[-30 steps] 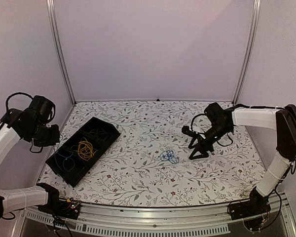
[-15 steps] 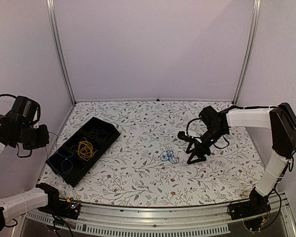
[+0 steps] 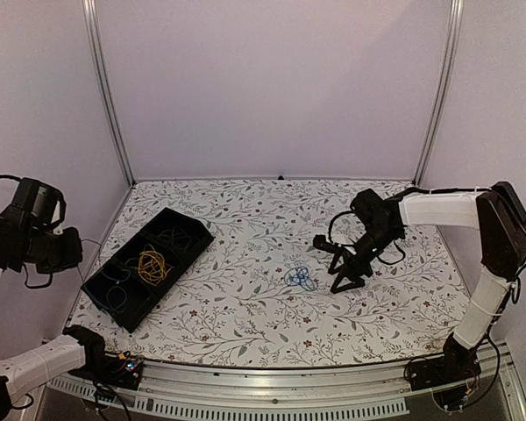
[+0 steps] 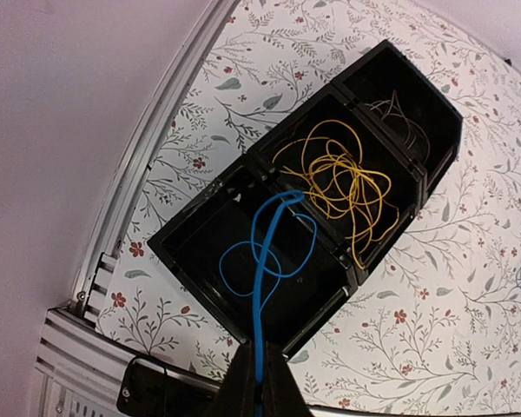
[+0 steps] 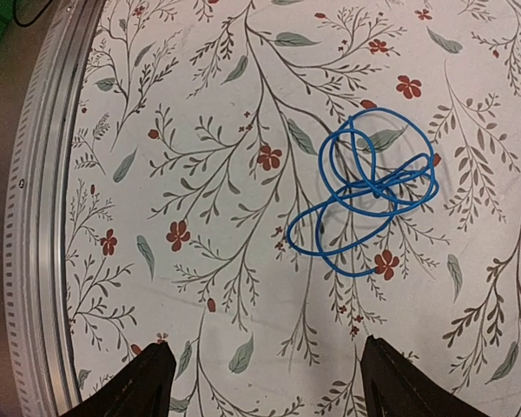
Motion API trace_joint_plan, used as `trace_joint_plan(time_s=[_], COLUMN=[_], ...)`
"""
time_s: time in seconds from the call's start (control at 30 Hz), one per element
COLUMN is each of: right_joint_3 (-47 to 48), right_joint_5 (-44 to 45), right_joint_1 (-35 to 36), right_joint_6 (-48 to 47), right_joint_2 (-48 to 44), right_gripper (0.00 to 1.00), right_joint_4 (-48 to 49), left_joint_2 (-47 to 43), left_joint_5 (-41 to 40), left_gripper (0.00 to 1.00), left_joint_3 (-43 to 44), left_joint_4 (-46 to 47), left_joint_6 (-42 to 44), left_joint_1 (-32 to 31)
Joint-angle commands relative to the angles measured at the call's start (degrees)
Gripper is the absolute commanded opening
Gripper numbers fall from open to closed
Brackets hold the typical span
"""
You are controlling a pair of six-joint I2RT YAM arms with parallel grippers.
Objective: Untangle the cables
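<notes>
A black tray with three compartments lies at the left of the table. A yellow-orange cable fills its middle compartment and dark thin cables its far one. A blue cable rises from the near compartment into my left gripper, which is shut on it and held high off the table's left edge. Another blue cable lies tangled in loops mid-table. My right gripper hangs open just right of it, with only bare table between its fingers.
An aluminium rail runs along the table's near edge and shows in the right wrist view. Metal uprights and pale walls close in the sides and back. The table has a floral cover.
My left arm has drawn back to the left and upward with the blue cable in its grip. My right gripper has moved left, closer to the blue tangle, still open.
</notes>
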Motion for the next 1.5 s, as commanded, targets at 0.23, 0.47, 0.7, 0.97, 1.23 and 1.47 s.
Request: trace_joint_plan(time_s=[0.23, 0.47, 0.7, 0.97, 1.23, 1.47], right_joint_3=[1.5, 1.4, 1.2, 1.2, 1.2, 1.2], right_joint_5=[0.7, 1.3, 1.7, 2.2, 2.7, 2.7], right_joint_1=[1.7, 1.7, 1.7, 1.7, 1.8, 1.8], right_joint_6=[-0.2, -0.2, -0.4, -0.5, -0.8, -1.0], right_joint_2=[2.1, 2.0, 2.3, 2.6, 3.5, 3.4], right_gripper=[0.78, 0.78, 0.78, 0.78, 0.79, 0.79], right_joint_4=[-1.4, -1.5, -1.7, -1.9, -2.5, -2.8], left_joint_2=[-4.5, -2.9, -1.8, 0.0, 5.4, 11.5], left_joint_5=[-4.5, 0.8, 2.0, 3.3, 6.4, 11.5], left_gripper=[0.00, 0.00, 0.00, 0.00, 0.00, 0.00], left_joint_3=[6.9, 0.4, -3.9, -11.6, -16.2, -20.2], left_joint_4=[1.9, 5.3, 10.5, 12.4, 15.7, 17.3], left_joint_6=[-1.3, -0.4, 0.6, -1.7, -3.8, -5.8], left_joint_1=[0.6, 0.7, 0.7, 0.7, 0.8, 1.0])
